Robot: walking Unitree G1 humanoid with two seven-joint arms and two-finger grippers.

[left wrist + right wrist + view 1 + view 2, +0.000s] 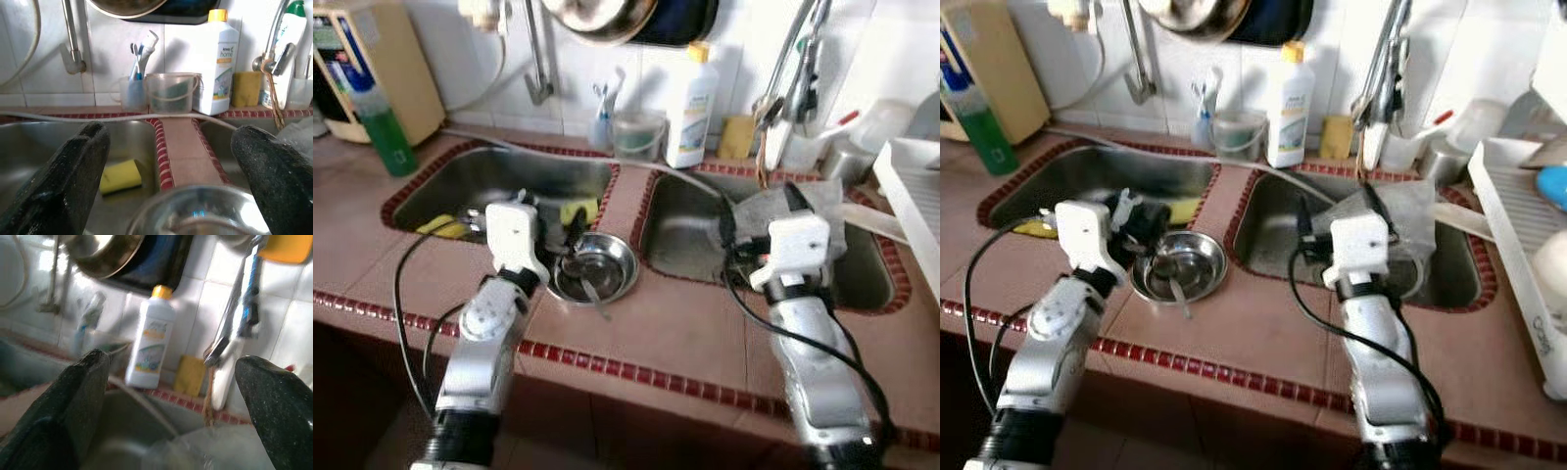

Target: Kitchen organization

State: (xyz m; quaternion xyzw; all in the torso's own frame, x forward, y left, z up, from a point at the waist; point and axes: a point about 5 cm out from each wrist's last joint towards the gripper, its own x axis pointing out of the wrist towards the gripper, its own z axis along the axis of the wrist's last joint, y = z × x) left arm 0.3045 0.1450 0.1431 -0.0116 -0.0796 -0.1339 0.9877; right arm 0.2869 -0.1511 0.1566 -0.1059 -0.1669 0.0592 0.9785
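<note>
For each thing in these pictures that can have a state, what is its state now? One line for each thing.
Left gripper: open, fingers spread over the steel bowl's rim.
Right gripper: open, over the right sink.
Steel bowl: upright on the counter between the sinks, a utensil inside.
White bottle: upright, yellow cap on.
Yellow sponge: lying in the left sink.
Clear cup: upright by the wall.
Toothbrush cup: upright, toothbrushes standing inside.

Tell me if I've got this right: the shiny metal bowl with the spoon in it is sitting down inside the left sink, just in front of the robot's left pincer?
Not quite. The metal bowl with the spoon sits on the tiled counter strip between the two sinks, not inside the left sink. The left eye view shows this. The left pincer is right at it, fingers spread.
</note>
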